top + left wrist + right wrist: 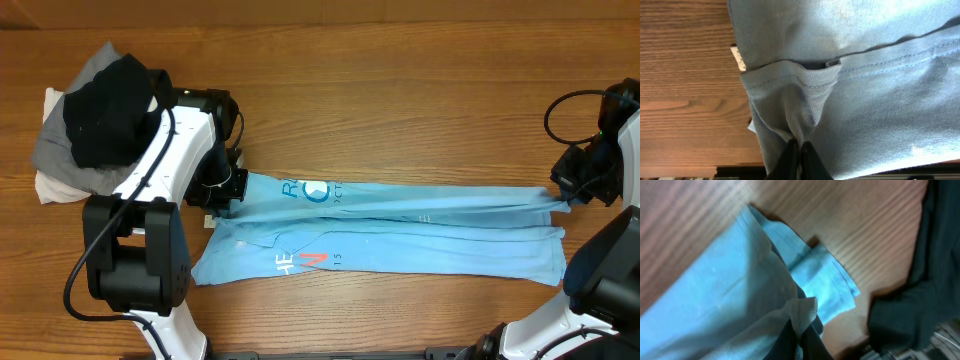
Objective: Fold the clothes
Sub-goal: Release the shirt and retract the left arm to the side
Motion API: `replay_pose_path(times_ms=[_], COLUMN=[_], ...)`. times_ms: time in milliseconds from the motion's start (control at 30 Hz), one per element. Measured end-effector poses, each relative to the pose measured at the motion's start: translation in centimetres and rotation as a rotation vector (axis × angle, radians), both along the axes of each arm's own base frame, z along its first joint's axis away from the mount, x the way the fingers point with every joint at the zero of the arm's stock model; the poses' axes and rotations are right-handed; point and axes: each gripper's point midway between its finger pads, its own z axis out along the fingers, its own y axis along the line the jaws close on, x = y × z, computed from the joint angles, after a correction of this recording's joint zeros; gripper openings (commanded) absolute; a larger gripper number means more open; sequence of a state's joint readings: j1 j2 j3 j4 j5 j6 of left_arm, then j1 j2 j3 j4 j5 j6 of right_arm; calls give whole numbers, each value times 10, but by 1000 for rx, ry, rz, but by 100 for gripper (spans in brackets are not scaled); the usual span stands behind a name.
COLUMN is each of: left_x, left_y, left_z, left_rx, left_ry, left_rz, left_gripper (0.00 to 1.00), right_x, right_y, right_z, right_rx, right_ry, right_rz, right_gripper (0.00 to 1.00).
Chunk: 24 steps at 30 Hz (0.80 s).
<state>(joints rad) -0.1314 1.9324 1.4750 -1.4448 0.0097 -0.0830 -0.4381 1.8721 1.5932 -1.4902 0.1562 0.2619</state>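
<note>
Two grippers shared one light-blue T-shirt (pixel 420 230) in the overhead view. It lay drawn into a long band across the wooden table (pixel 400 80), doubled lengthwise, with red and white lettering near its left end. The left gripper (pixel 226 193) pinched the cloth at that end and the right gripper (pixel 563 196) pinched it at the far end. A pile of black, grey and white garments (pixel 95 135) sat apart by the table's left edge. The step looked like a lengthwise fold. Doing it well would have called for both ends to travel together under even tension, so that the band landed flat and square. The left arm reached forward from its base, wrist bent down over the shirt. The right arm came in from the right edge, wrist low beside the hem.

In the left wrist view, the fingertips (pixel 790 162) were pressed together on a gathered pleat of blue knit just below a stitched hem, and a white label (pixel 738 59) peeked out at the cloth's edge.

In the right wrist view, the jaws were clamped on a bunched corner, with folded hem layers fanning out onto the wood.
</note>
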Motion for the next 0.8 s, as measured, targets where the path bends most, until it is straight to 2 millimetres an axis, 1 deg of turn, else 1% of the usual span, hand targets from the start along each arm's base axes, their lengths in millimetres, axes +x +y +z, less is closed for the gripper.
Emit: replay_pose_path(times_ms=[133,167,200,233,267,300,333,367,400,500,600,667,700,767,800], left_x=[-3,-4,-6,-7,-7,-7,-7,-8,-8,-11,-14,-15,-14,-8,-4], left_y=[0,1,1,1,1,2,3,3,4,5,6,6,6,6,5], left_z=[1,2,2,2,3,3,3,3,3,4,6,8,10,18,22], left_rx=[2,2,3,4,6,9,14,17,21,30,34,35,35,32,30], left_ry=[13,19,25,28,30,31,32,33,34,46,60,64,63,47,31], left_rz=[0,0,0,-2,-2,-4,-3,-2,-1,7,6,6,6,9,10], left_gripper=[5,7,11,16,27,34,45,55,60,65,66,66,66,66,66], right_x=[-6,-9,-10,-11,-12,-13,-13,-13,-13,-14,-14,-13,-11,-5,-2], right_y=[0,0,-1,-1,-3,-4,-5,-7,-8,-10,-10,-11,-11,-14,-16], right_z=[1,1,2,2,2,2,2,1,1,1,1,1,1,0,0], right_rx=[3,7,7,8,9,8,6,4,2,-1,-1,-4,-7,-22,-29], right_ry=[25,33,34,37,37,37,34,33,31,33,32,28,22,-3,-18], right_rz=[-1,-5,-8,-12,-19,-26,-34,-37,-35,-37,-37,-41,-44,-55,-62], right_gripper=[4,4,4,7,15,29,46,56,57,60,62,66,69,79,81])
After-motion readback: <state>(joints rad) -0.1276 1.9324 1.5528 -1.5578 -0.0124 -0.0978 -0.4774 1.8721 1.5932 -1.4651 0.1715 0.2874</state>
